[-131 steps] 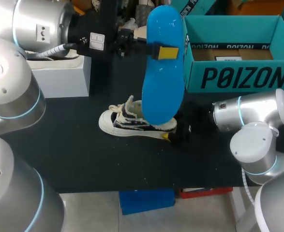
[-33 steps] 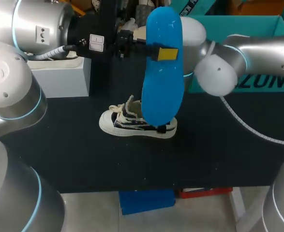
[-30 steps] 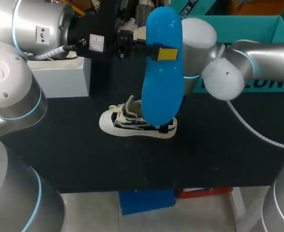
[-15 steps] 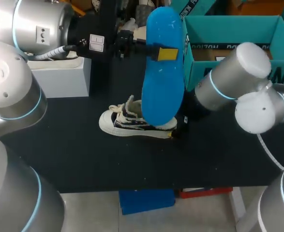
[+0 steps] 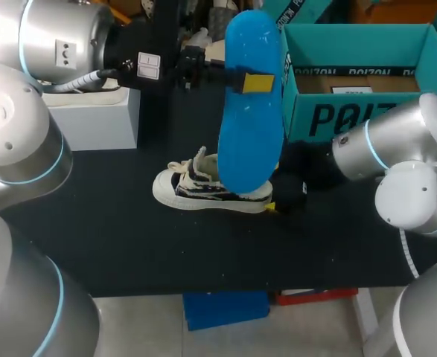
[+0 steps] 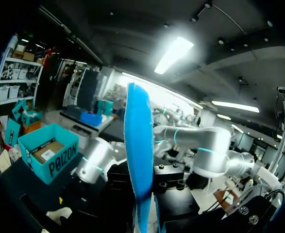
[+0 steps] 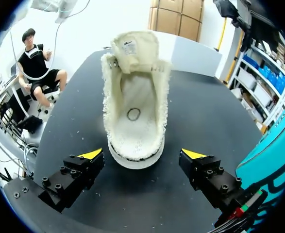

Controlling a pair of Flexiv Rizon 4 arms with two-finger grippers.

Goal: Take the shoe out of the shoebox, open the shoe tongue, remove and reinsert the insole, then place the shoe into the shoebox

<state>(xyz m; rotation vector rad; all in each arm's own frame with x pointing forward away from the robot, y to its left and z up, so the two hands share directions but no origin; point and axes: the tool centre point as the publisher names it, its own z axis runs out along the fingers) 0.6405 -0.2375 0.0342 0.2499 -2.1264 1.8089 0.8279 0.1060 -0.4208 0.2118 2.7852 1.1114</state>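
Note:
A blue insole hangs upright above the table, and my left gripper is shut on its upper half. In the left wrist view the insole shows edge-on, rising from between the fingers of the left gripper. The cream low shoe lies on the black table, toe to the left. My right gripper sits at its heel. In the right wrist view the shoe is wide open with its tongue raised, showing the fleece lining. The right gripper is open, one finger on each side of the heel, clear of it.
The teal shoebox stands open at the back right, a corner of it close beside my right gripper. A white block sits at the back left. The table's front edge runs well below the shoe.
My right arm has swung down from beside the shoebox, and its open gripper has reached the shoe's heel. The left arm with the insole has not moved.

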